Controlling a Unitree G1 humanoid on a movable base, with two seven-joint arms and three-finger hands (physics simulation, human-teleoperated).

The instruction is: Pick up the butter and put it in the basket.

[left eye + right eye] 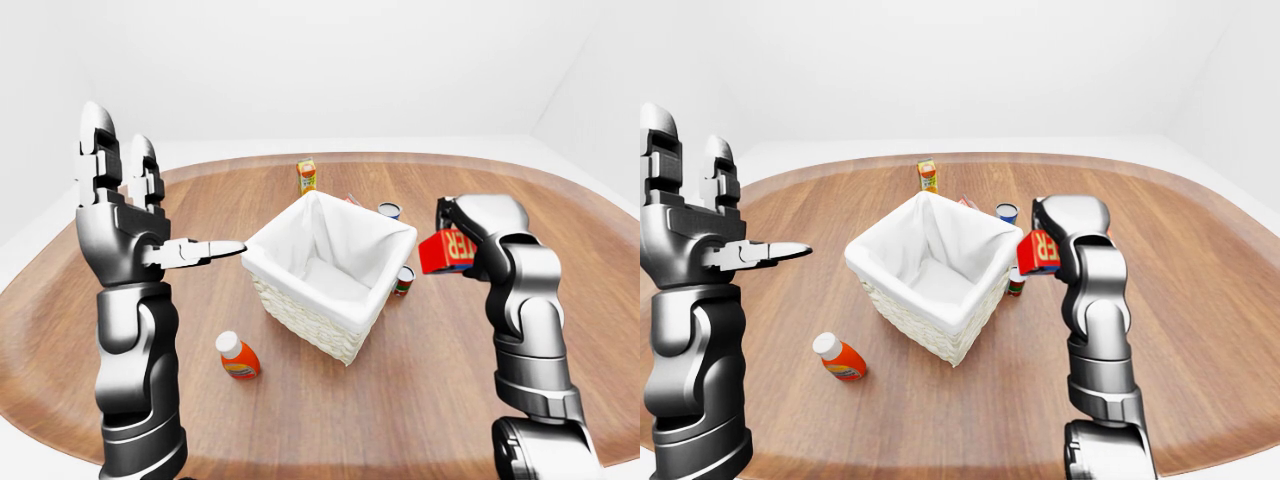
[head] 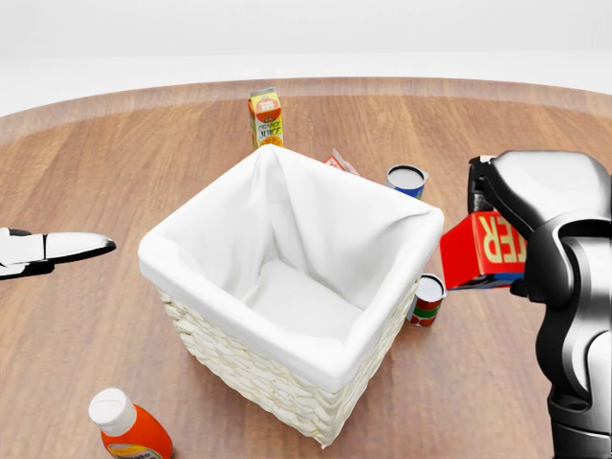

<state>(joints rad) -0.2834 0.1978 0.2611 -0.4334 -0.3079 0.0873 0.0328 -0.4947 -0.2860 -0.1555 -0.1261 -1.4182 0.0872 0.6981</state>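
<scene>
- At centre of the wooden surface (image 2: pixel 86 163): a woven basket (image 2: pixel 287 382) with a white cloth liner, set corner-on to the head view, its interior holding nothing visible.
- Right of the basket: the right robot hand (image 2: pixel 492 225), raised off the surface, its fingers closed round the butter (image 2: pixel 483 251), a red box with yellow lettering partly hidden by the grip.
- Position of the butter: held in the air, just beside the basket's right-hand corner and outside the rim, near rim height as seen in the head view.
- Left of the basket: the left robot hand (image 1: pixel 130 215), held upright with two fingers pointing up and a third finger (image 1: pixel 205 250) stretched level toward the basket; spread, holding nothing, with its tip near but apart from the rim.
- Top of the head view, beyond the basket: an orange juice carton (image 2: pixel 266 117), standing upright.
- Just beyond the basket's far rim: a small red-and-white item (image 2: pixel 339 163), mostly hidden, kind not determinable.
- Right of that item: a blue-sided can (image 2: pixel 406 179), upright.
- Between basket and butter, lower down: a second can (image 2: pixel 427 299) with a red and green label, resting on the surface close to the basket wall.
- Bottom left of the head view: an orange bottle (image 2: pixel 129 430) with a white cap, lying well apart from the cans.
</scene>
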